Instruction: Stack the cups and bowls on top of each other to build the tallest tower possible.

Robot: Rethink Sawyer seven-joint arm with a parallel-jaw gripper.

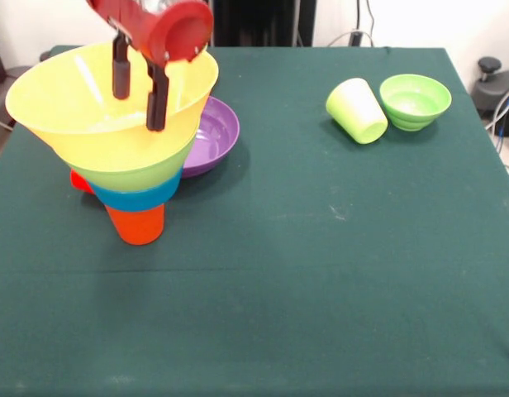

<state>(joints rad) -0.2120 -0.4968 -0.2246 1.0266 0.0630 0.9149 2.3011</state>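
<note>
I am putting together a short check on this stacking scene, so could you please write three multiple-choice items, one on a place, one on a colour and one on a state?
1. Where does the purple bowl sit?
A. On the table beside and behind the tower
B. On top of the tower
C. Inside the small green bowl

2. What colour is the cup at the bottom of the tower?
A. Lime green
B. Orange
C. Purple

3. How does the lime green cup stand?
A. Upright on its base
B. Stacked in the tower
C. Tipped on its side

Answers:
1 A: it rests on the green cloth, partly hidden by the yellow bowl.
2 B: the orange cup carries the blue, green and yellow bowls.
3 C: it lies on its side with its closed base showing, next to the small green bowl.
</note>
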